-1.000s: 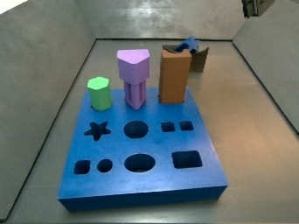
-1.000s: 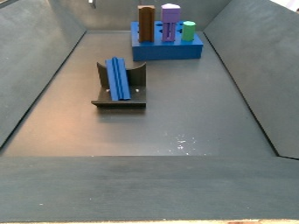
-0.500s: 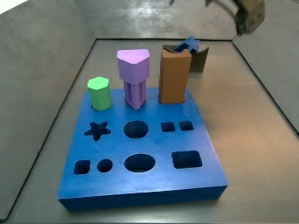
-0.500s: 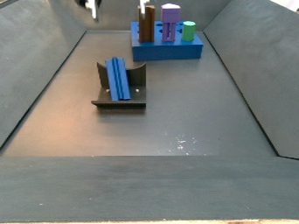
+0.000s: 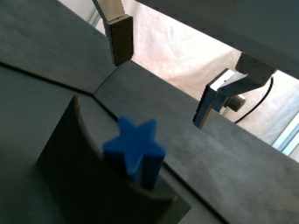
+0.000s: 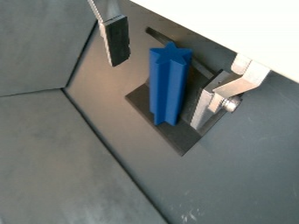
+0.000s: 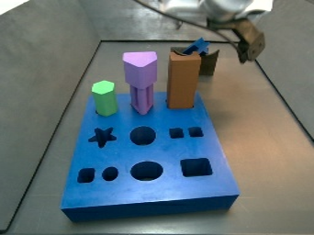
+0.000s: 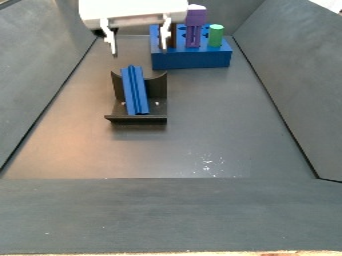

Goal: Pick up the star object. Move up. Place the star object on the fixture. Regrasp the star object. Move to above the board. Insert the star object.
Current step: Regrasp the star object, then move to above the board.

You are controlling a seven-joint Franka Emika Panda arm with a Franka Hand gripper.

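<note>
We saw one star object (image 8: 134, 90) lying on the one fixture (image 8: 138, 114) — not held. The gripper (image 8: 135, 40) hovered above it, its two fingers (image 6: 117, 40) spread apart and empty. Three pegs stood on the one board (image 7: 147, 170).

Robotics lab test cell: grey walled tray floor (image 8: 201, 130), blue peg board (image 7: 147, 161) with shaped cut-outs, dark fixture (image 8: 136, 108); gripper (image 8: 134, 38) hangs over the fixture, jaws apart.

pincer (image 8: 135, 43): white body | fingers (image 6: 117, 39): flat silver plates; dark pads
</note>
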